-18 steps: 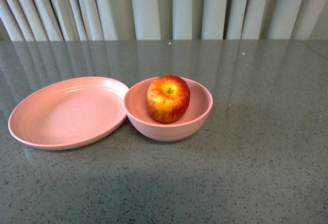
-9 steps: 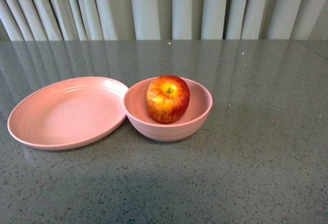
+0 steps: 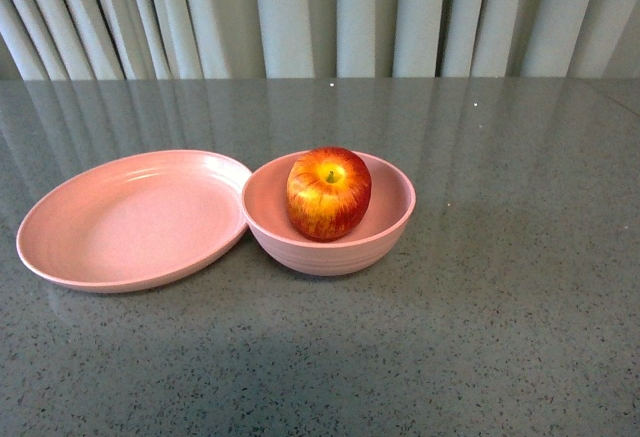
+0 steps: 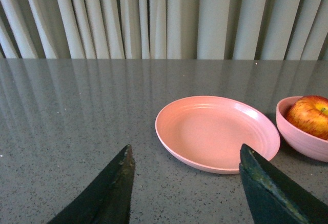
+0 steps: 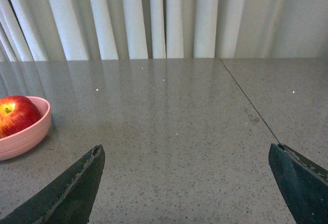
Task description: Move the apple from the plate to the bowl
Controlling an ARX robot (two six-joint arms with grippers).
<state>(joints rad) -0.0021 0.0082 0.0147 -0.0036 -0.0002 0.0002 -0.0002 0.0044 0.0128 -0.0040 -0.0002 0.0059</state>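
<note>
The round red apple with yellow streaks (image 3: 328, 193) sits inside the deep pink bowl (image 3: 385, 234). So the job looks done. The wide flat pink plate (image 3: 130, 219) beside the bowl, touching its rim, holds nothing. Both stand on the grey speckled bench (image 3: 500, 337). The left pincer (image 4: 184, 183) and right pincer (image 5: 187, 183) are spread wide, holding nothing, away from the bowl. Only their tips show.
</note>
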